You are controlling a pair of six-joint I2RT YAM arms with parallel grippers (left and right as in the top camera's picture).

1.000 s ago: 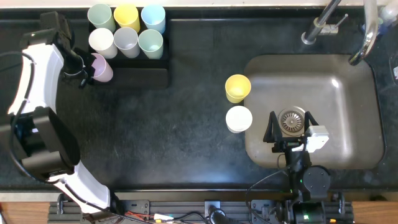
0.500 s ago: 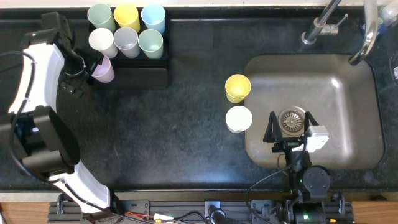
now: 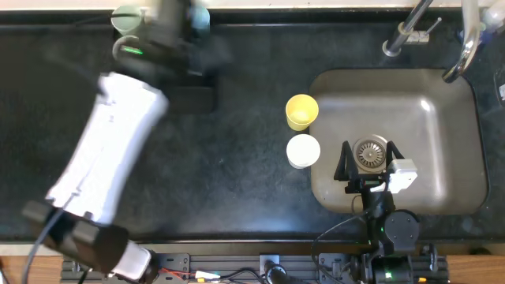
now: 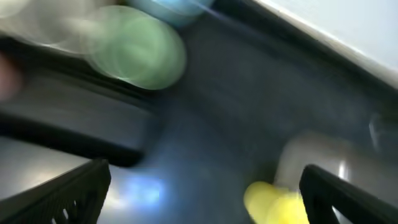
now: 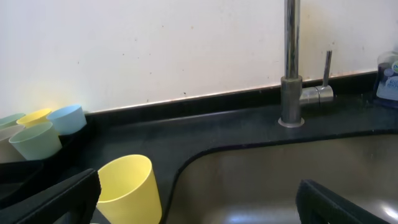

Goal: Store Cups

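1. Left wrist view gives you your left gripper point(image 4: 205, 171), fingers spread wide with nothing between them, near the black rack point(image 4: 68, 134) that holds a pale green cup point(image 4: 137, 53).
2. Top view shows that arm stretched long across the dark speckled counter point(image 3: 237, 181) up to the rack.
3. Your right gripper point(image 5: 199, 183) hangs just as wide and empty over the steel sink point(image 5: 280, 174). The smooth, tapered yellow cup point(image 5: 127, 186) stands on the counter at the basin's rim.
4. Top view adds a white cup point(image 3: 303, 150) just beside the yellow one.
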